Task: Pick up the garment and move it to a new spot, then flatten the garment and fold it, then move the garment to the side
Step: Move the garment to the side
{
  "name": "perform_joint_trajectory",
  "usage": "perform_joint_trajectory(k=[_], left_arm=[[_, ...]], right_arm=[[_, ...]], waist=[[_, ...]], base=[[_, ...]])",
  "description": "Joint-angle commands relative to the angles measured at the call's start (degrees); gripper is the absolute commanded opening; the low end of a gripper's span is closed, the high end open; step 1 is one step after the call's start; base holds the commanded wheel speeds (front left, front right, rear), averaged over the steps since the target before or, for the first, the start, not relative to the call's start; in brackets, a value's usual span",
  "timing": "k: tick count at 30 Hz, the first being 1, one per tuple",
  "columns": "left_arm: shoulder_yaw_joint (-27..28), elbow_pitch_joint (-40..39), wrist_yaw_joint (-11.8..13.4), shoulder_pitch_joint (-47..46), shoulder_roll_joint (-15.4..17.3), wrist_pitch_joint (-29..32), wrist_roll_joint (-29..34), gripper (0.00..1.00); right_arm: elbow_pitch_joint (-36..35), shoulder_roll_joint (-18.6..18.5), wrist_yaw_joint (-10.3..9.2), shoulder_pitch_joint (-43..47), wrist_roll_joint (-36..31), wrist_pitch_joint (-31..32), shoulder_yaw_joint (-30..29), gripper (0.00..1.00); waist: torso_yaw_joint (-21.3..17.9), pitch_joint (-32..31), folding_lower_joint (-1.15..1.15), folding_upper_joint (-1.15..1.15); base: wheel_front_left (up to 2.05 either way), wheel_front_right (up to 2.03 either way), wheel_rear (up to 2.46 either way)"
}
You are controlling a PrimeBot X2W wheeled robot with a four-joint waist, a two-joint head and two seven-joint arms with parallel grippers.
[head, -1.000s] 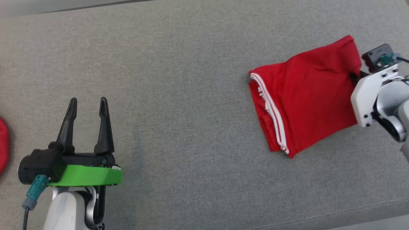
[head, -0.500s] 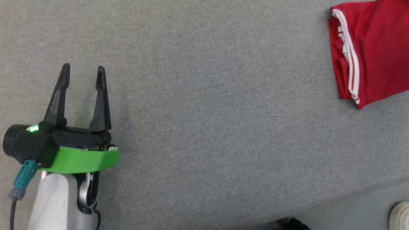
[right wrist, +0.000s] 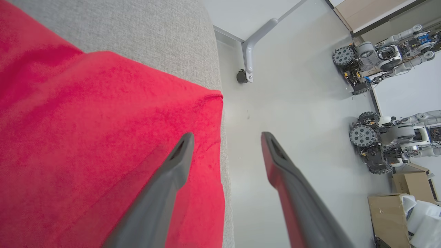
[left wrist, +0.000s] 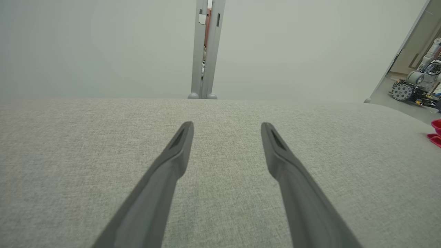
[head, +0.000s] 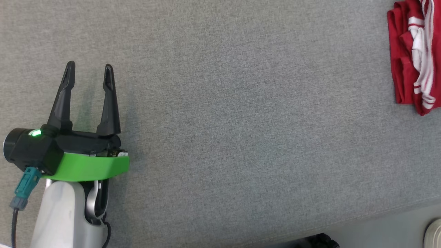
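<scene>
Head view: red garment (head: 403, 69) at the far right of the grey padded surface (head: 241, 103), left gripper (head: 89, 65) at the lower left.

The garment is red with white stripes and lies folded in layers on the grey surface, partly cut off by the right border of the head view. The left gripper stands well apart from it, with its two dark fingers spread and nothing between them, above bare grey fabric. In the right wrist view, the right gripper (right wrist: 227, 135) also has its fingers spread and holds nothing. One finger is over the red cloth and the other is over the pale floor (right wrist: 293, 86) beyond the edge of the surface. I cannot tell if that finger touches the cloth. The corner of the garment reaches the edge of the surface. Other wheeled robots (right wrist: 379, 55) and a cardboard box (right wrist: 389, 217) stand on the floor.
</scene>
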Motion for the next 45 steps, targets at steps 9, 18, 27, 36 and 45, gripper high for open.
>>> perform_joint_trajectory(k=[9,18,27,36,45], left_arm=[[1.5,3.4,-0.3,4.6,-2.1,0.0,-0.8,1.0],[4.0,7.8,-0.3,10.3,-3.6,0.0,-0.7,1.0],[7.1,10.5,-0.3,15.1,-4.3,0.0,-0.3,1.0],[8.5,11.1,0.4,19.8,-4.6,0.0,-0.7,1.0],[6.8,10.6,1.7,22.0,-4.6,0.0,-1.8,1.0]], right_arm=[[-5.3,6.4,-0.12,6.9,0.4,-7.5,-4.0,1.0],[-15.2,15.9,-0.11,16.1,5.4,-16.5,-3.5,1.0],[-19.9,26.2,-0.11,26.2,6.6,-21.9,-0.3,1.0],[-20.2,31.2,-0.11,33.4,8.1,-22.1,3.7,1.0],[-20.1,33.8,-0.1,38.4,8.2,-22.7,0.6,1.0]], waist=[[2.4,-11.5,-0.01,0.0],[3.7,-21.9,-0.01,0.0],[5.0,-29.6,-0.01,0.0],[6.4,-33.4,-0.01,0.0],[7.5,-34.1,-0.01,0.0]], base=[[0.0,0.0,0.0],[0.0,0.0,0.0],[0.0,0.0,0.0],[0.0,0.0,0.0],[0.0,0.0,0.0]])
